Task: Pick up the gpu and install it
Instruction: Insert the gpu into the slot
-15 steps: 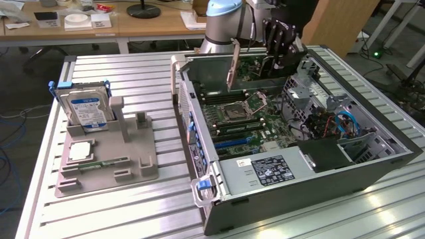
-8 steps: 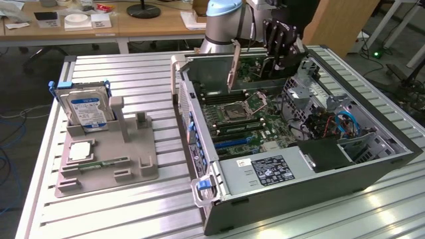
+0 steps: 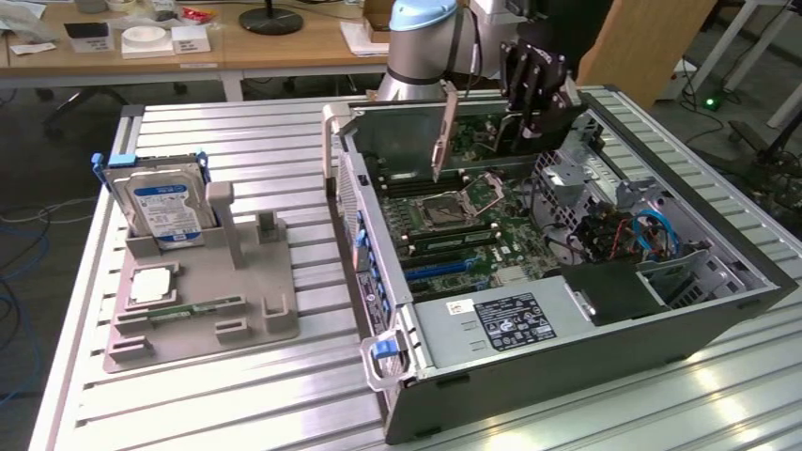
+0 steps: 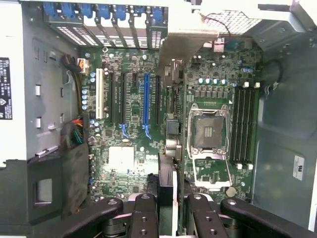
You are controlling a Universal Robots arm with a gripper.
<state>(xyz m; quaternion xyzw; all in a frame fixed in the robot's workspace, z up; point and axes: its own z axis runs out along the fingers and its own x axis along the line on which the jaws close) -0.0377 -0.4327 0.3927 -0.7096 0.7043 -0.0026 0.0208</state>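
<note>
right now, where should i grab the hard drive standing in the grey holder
Take the hard drive by its free top end, coming down from above, jaws across its two flat faces. It stands upright in the grey holder, whose slot covers its lower end.

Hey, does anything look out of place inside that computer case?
Nothing looks damaged. The CPU socket is empty with its cover flipped open, and the gpu hangs in the gripper above the motherboard, not seated.

Your arm (image 3: 420,70) is silver-grey with a pale blue joint cap (image 3: 424,14); its black gripper (image 4: 169,202) has bolted, linked fingers (image 4: 144,214).
</note>
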